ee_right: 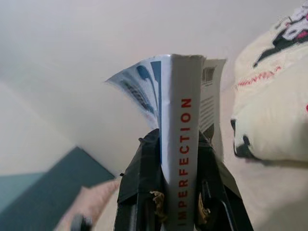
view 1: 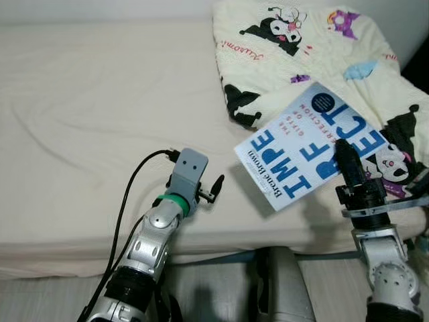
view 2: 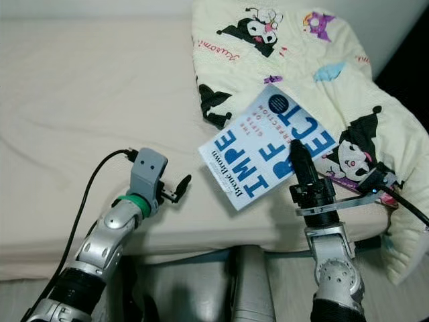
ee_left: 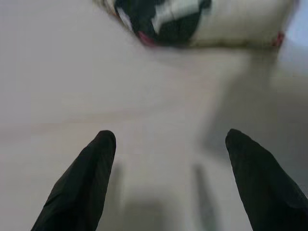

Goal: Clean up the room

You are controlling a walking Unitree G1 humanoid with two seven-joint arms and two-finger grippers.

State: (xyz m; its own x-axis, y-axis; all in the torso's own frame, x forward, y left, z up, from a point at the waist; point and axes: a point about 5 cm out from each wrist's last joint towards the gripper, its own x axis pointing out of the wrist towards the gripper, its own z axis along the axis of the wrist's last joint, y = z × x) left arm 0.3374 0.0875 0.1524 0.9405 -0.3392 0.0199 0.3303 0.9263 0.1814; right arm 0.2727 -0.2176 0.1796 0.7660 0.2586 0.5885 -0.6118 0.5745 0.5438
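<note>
Gripping a white-and-blue book by its spine, the right gripper holds it lifted over the near edge of the bed.

In the right wrist view both black fingers are clamped on either side of the spine, whose red lettering reads "IMPERFECTION". Just beyond the gripper and partly under the raised cover lies a cream blanket printed with black cartoon figures. Off to that gripper's left, well apart from the book, the left gripper hovers low above the bare sheet, its fingers spread wide and holding nothing.
</note>
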